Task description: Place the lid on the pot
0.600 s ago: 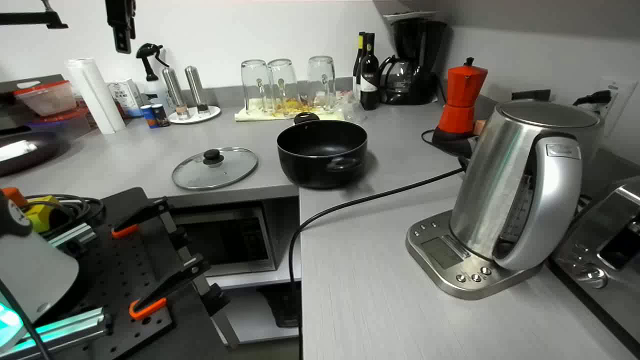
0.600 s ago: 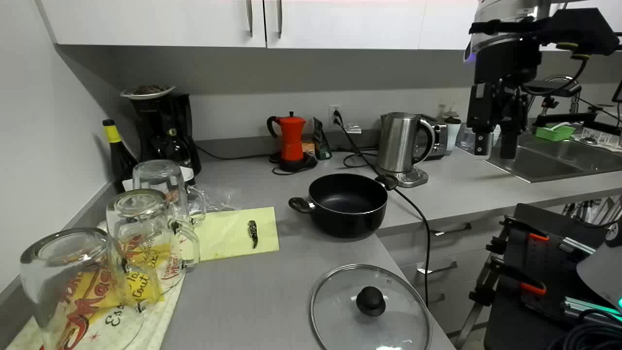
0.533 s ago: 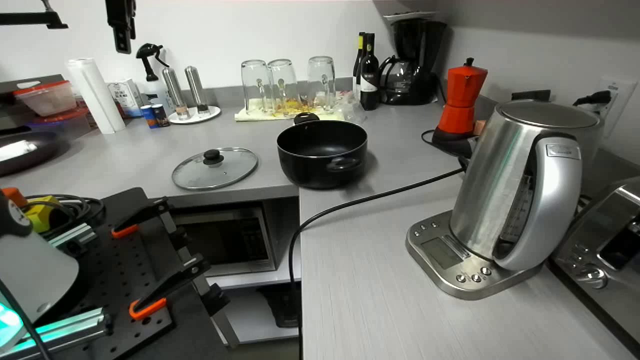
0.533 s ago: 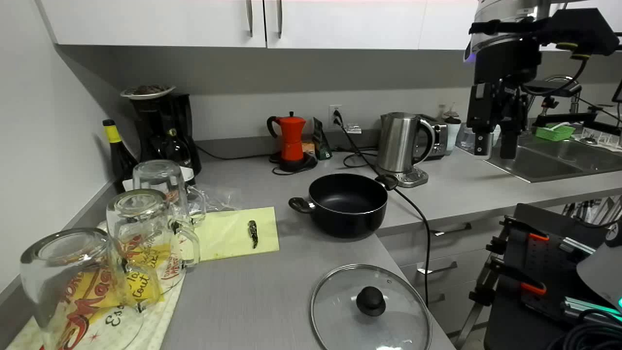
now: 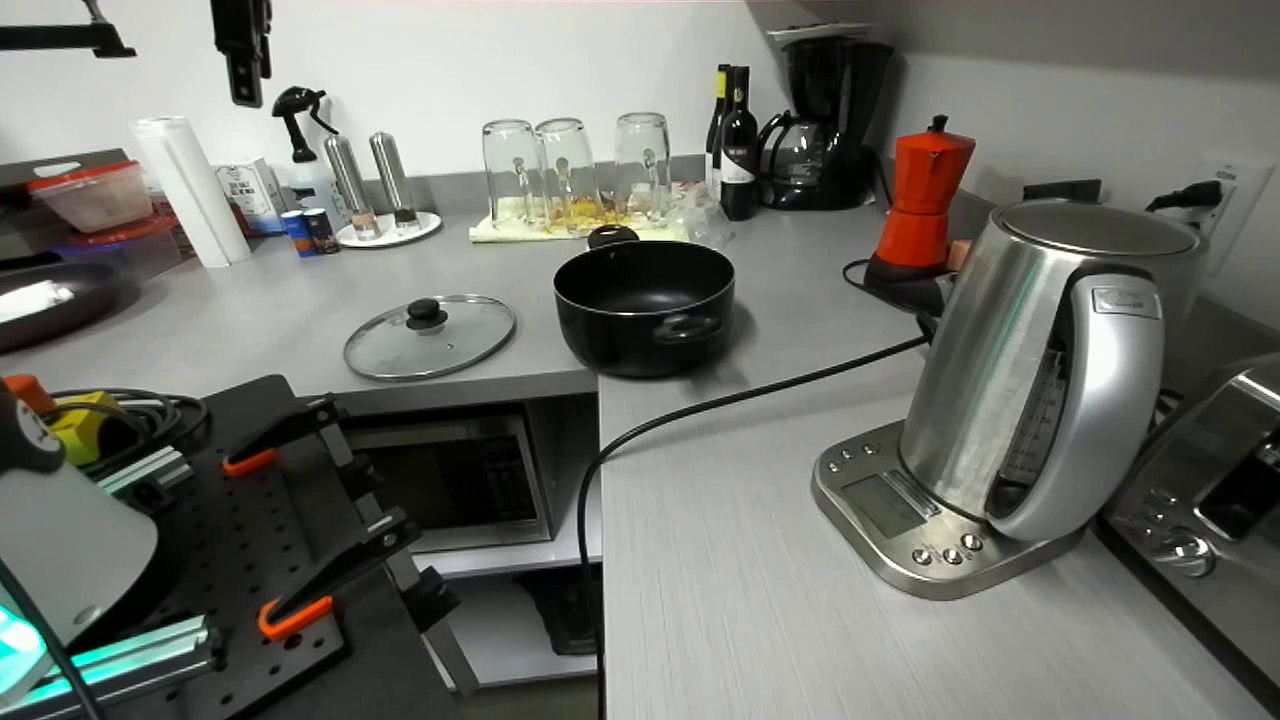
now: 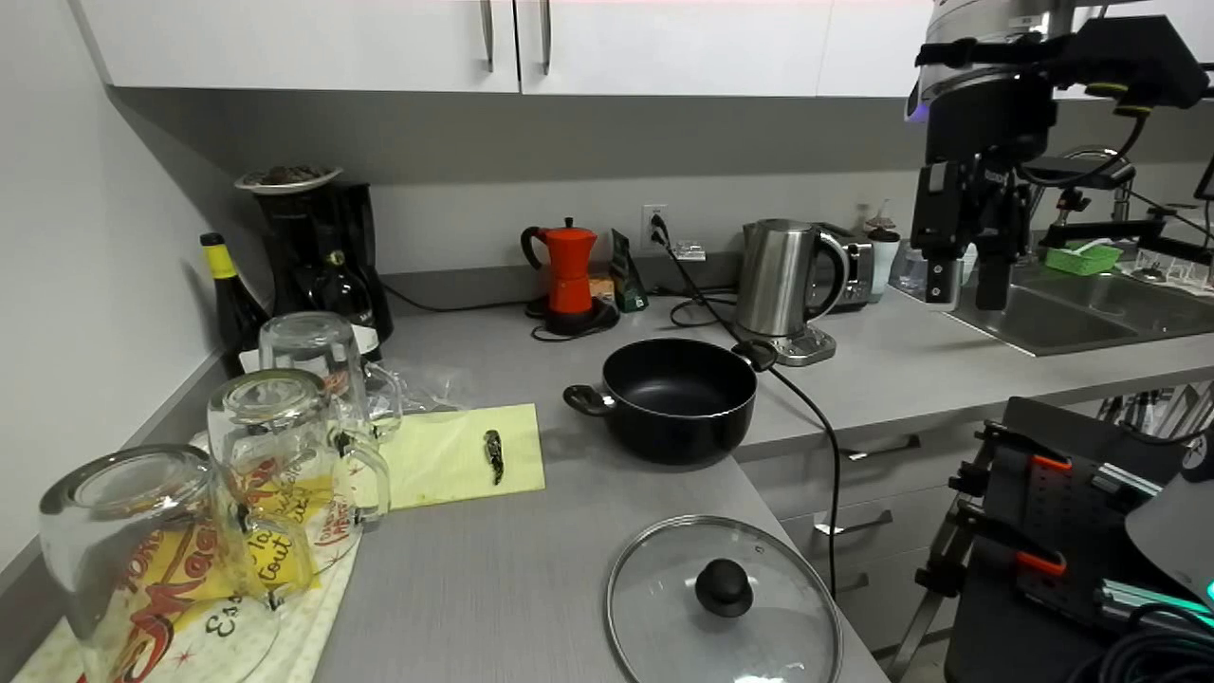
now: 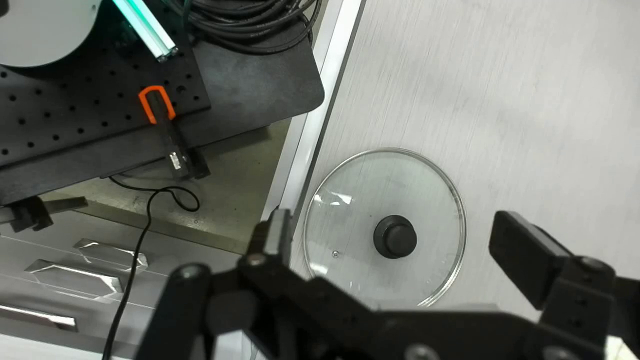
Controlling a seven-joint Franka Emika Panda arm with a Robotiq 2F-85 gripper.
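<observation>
Wrist view: tool spread wide; lid just beside edge of counter, broad stretch opposite.

in an exterior view the lens stands close by the steel kettle, looking down across the counter to the black pot, the glass lid and the back wall. in an exterior view it sits right by the upturned glass mugs, tipped slightly down, facing the white cabinets. both exterior views share pot, kettle and mugs. the wrist view peers almost straight down on the lid, the gripper along its bottom edge; all three share lid and perforated board.
</observation>
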